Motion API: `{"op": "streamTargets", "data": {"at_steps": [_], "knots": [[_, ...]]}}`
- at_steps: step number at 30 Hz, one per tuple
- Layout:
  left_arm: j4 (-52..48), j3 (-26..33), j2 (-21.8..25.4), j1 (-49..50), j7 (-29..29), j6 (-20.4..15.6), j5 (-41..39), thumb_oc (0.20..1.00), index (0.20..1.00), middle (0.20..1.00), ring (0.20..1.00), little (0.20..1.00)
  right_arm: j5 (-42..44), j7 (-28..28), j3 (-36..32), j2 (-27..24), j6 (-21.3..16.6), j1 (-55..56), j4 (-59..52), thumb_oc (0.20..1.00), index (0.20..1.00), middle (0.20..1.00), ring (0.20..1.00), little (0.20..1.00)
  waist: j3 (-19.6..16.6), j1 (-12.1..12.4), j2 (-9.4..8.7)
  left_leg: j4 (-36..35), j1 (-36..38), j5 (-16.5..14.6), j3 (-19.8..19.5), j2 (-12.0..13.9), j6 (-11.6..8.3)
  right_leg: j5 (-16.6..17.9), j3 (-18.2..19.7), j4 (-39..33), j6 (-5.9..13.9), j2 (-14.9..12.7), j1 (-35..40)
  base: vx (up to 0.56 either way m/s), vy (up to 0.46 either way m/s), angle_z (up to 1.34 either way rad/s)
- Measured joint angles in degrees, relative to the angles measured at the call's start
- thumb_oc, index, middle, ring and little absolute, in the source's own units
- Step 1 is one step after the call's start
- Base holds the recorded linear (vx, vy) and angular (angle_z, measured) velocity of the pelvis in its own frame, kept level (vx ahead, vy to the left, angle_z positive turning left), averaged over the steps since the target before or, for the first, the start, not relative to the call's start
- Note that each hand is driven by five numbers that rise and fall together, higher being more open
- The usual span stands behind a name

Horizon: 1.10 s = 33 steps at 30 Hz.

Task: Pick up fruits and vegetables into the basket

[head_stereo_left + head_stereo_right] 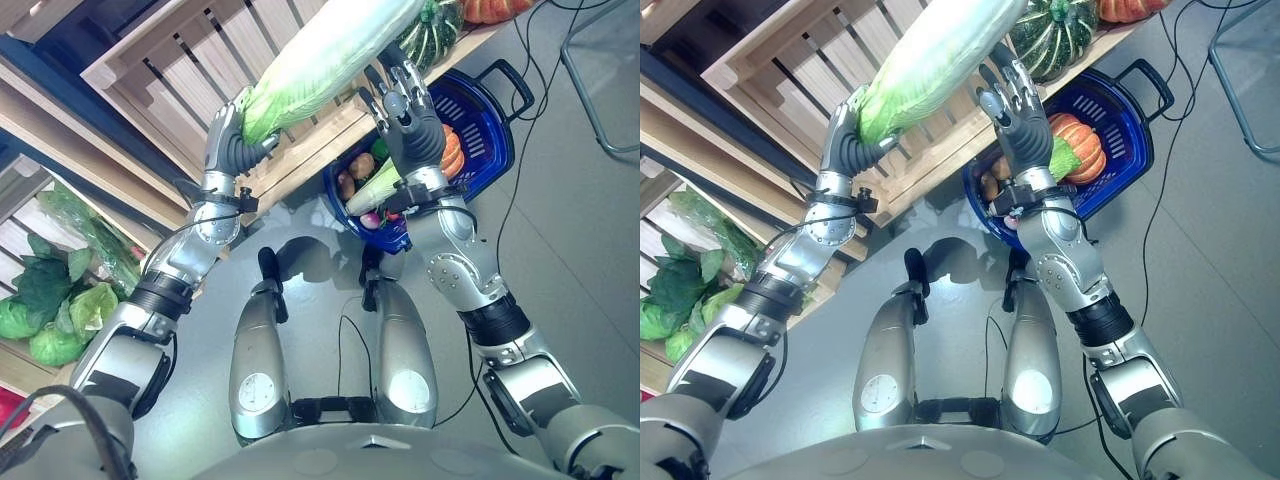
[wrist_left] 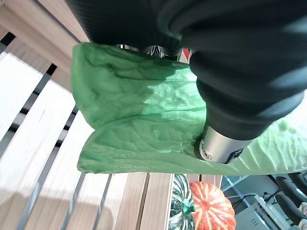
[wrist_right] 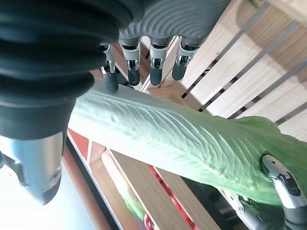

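A long pale-green cabbage hangs in the air in front of the wooden shelf, slanting up to the right. My left hand is shut on its dark-green leafy end, and its thumb presses into the leaf. My right hand is open beside the cabbage's middle, its fingers straight and reaching to the cabbage's near edge. Below the right hand the blue basket stands on the floor. It holds an orange pumpkin, potatoes and other vegetables.
A slatted wooden shelf runs behind the cabbage, with a dark green squash and an orange pumpkin at its right end. Leafy greens lie in a lower crate at the left. A metal frame stands at the far right.
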Motion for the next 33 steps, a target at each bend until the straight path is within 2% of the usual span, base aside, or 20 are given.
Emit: {"op": "streamTargets", "data": {"at_steps": [9, 14, 20, 27, 33], "knots": [[-1.78, -2.41, 0.93, -0.09, 4.43, 3.47, 9.63, 0.2, 0.2, 0.2, 0.2, 0.2, 5.26, -3.46, 0.33, 0.7, -0.75, 0.17, 1.62, 1.0, 1.0, 1.0, 1.0, 1.0, 0.14, 0.0, -1.11, -0.02, 0.27, -0.01, -0.02, 0.0, 0.01, -0.01, -0.02, -0.14, 0.01, 0.01, 0.29, 0.0, 0.0, 0.0], [-2.2, -3.89, 0.59, -0.08, 5.28, 5.93, 10.39, 0.2, 0.2, 0.2, 0.2, 0.2, 6.49, -4.65, 0.53, 2.1, -1.38, 0.2, 3.76, 1.0, 1.0, 1.0, 1.0, 1.0, 0.11, 0.22, -1.28, -0.09, 0.41, -0.01, -0.02, 0.01, 0.0, 0.01, -0.06, -0.32, 0.02, 0.06, 0.5, 0.0, 0.0, 0.0], [-3.6, -4.32, 0.09, -0.06, 7.79, 6.14, 12.37, 0.2, 0.2, 0.2, 0.2, 0.2, 7.91, -4.25, 0.49, 2.08, -2.85, 0.18, 3.72, 1.0, 1.0, 1.0, 1.0, 1.0, 0.11, 0.4, -1.34, -0.16, 0.91, -0.08, -0.53, 0.06, -0.06, 0.04, -0.81, -1.0, 0.07, 0.11, 1.66, 0.0, -0.018, 0.03], [-4.36, -4.42, -1.27, 0.05, 7.03, 8.27, 8.37, 0.2, 0.2, 0.2, 0.2, 0.2, 7.5, -3.47, 0.5, 2.1, -3.39, -0.16, 3.58, 1.0, 1.0, 1.0, 1.0, 1.0, 0.1, 0.73, -1.41, -0.15, 1.13, -0.18, -0.95, 0.07, -0.07, 0.04, -1.3, -1.48, 0.1, 0.15, 2.38, 0.0, -0.016, 0.02], [-4.36, -4.43, -3.41, 0.2, 7.04, 9.73, 3.12, 0.2, 0.2, 0.2, 0.2, 0.2, 2.32, -3.16, 0.47, 2.24, -3.05, -0.43, 2.24, 1.0, 1.0, 1.0, 1.0, 1.0, 0.19, 0.82, -1.71, -0.18, 1.9, -0.29, -1.06, 0.12, -0.12, 0.12, -1.35, -1.9, 0.18, 0.27, 3.43, 0.0, 0.0, 0.0]]}}
